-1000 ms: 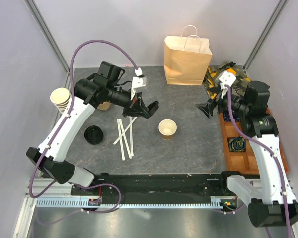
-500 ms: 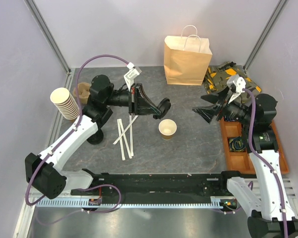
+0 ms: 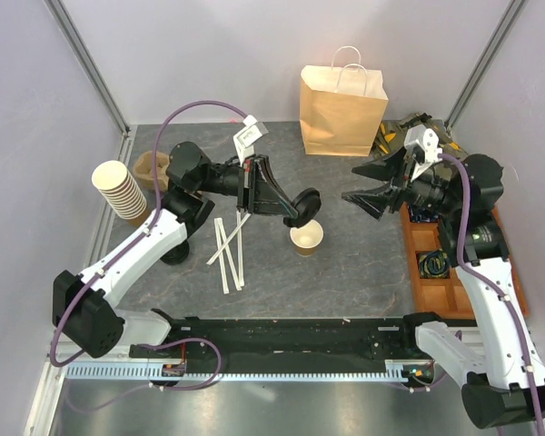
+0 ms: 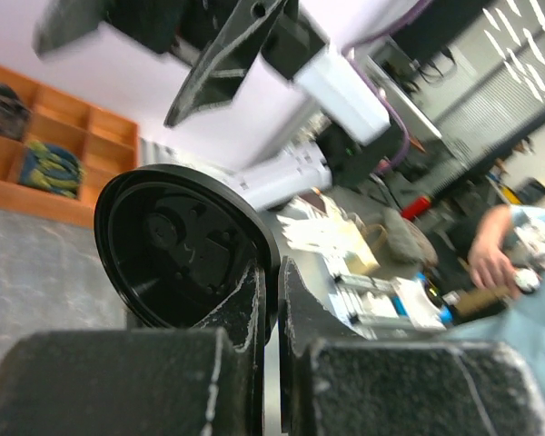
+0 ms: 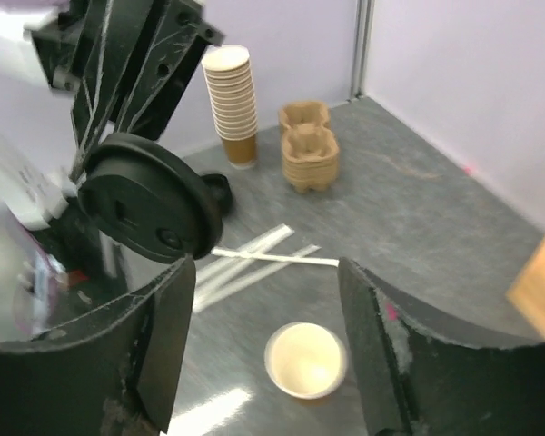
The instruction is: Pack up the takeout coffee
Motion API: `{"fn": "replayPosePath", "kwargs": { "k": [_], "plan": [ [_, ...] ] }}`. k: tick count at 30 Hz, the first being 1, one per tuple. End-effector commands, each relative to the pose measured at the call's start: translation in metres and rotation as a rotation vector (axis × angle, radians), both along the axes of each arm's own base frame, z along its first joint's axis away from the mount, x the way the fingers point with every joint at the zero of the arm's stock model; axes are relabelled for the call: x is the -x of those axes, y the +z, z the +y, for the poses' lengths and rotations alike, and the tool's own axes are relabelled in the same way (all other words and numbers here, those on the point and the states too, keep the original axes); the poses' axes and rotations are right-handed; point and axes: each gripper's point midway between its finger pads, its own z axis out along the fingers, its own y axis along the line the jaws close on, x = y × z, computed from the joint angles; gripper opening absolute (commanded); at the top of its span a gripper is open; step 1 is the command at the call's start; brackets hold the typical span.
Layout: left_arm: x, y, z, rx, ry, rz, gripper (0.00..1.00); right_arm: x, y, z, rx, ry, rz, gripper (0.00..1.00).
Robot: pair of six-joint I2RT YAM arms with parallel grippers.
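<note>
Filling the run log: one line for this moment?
left gripper: shut on black lid, well above paper cup | paper cup: unlidded, on table | right gripper: open, empty

Mid-worktop, a cup, with a lid well above it in the left pincer and straws to its left. At the far edge, a paper bag. At far left, a cup stack beside a carrier, and at right, a tray.

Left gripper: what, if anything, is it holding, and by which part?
A black plastic lid, pinched at its rim by the shut left gripper. The right gripper is open and holds nothing.
</note>
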Motion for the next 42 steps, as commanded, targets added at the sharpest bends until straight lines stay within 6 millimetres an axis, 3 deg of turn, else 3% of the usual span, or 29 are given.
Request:
{"fn": "replayPosePath", "kwargs": {
  "k": [1,3,8,11,12,16,20,25,34,37,42],
  "plan": [
    [0.03,-0.011,0.009,-0.063,-0.187,0.012,0.02,0.029,0.002,0.001,0.216,0.133,-0.27,0.77],
    [0.039,-0.021,0.01,-0.084,-0.234,0.018,0.02,0.037,0.006,0.003,0.272,0.178,-0.368,0.79],
    [0.051,-0.034,0.007,-0.122,-0.304,0.051,0.03,0.069,-0.028,0.017,0.36,0.327,-0.272,0.87],
    [0.051,-0.038,0.002,-0.128,-0.303,0.066,0.03,0.074,-0.042,0.029,0.371,0.34,-0.232,0.89],
    [0.051,-0.039,0.001,-0.134,-0.304,0.073,0.04,0.071,-0.037,0.036,0.353,0.331,-0.254,0.88],
    [0.053,-0.043,-0.001,-0.148,-0.324,0.089,0.04,0.073,-0.05,0.056,0.377,0.337,-0.21,0.85],
    [0.056,-0.049,0.0,-0.161,-0.337,0.102,0.05,0.072,-0.051,0.063,0.366,0.336,-0.203,0.84],
    [0.06,-0.053,0.001,-0.166,-0.354,0.099,0.05,0.079,-0.05,0.071,0.354,0.372,-0.194,0.63],
    [0.061,-0.056,0.003,-0.174,-0.376,0.103,0.06,0.096,-0.059,0.081,0.366,0.459,-0.173,0.54],
    [0.061,-0.057,0.003,-0.174,-0.382,0.1,0.06,0.1,-0.063,0.082,0.378,0.479,-0.172,0.46],
    [0.06,-0.059,0.003,-0.181,-0.368,0.11,0.16,0.102,-0.067,0.082,0.387,0.484,-0.15,0.31]
  ]
}}
